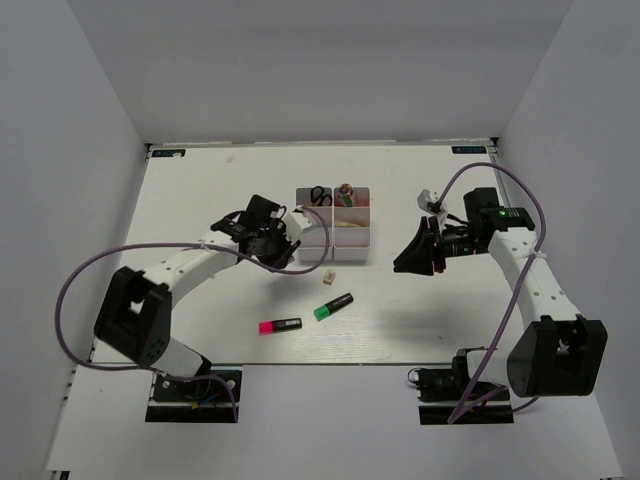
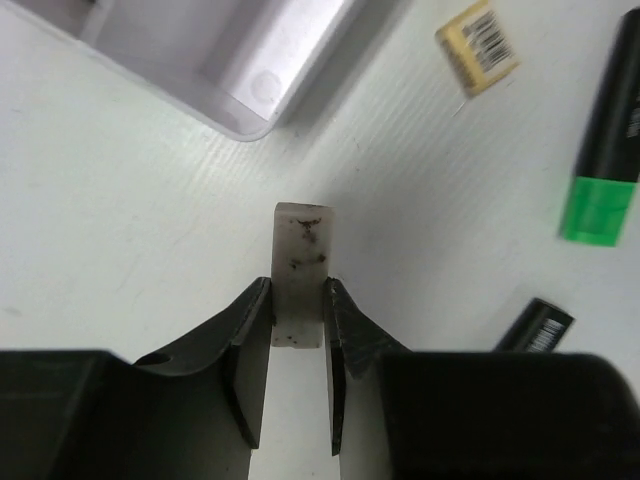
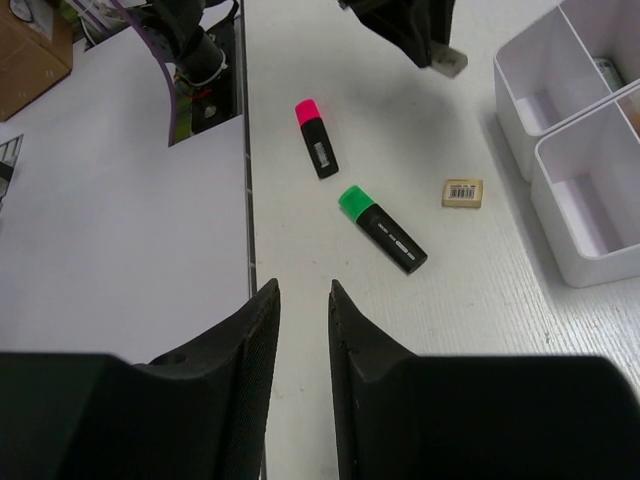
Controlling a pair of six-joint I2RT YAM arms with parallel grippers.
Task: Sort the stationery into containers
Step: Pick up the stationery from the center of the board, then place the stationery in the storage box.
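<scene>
White eraser sits pinched in the left gripper, so the next move should be a lift over the containers; the right gripper hangs slightly open, empty

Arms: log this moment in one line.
left jaws: shut on small white smudged eraser | right jaws: narrowly apart, empty | loose: green-capped highlighter, pink-capped highlighter

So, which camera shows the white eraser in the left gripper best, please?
Left wrist: the white eraser sits centred, clamped in the left gripper. Right wrist shows only its tip; top external doesn't resolve it.
</scene>
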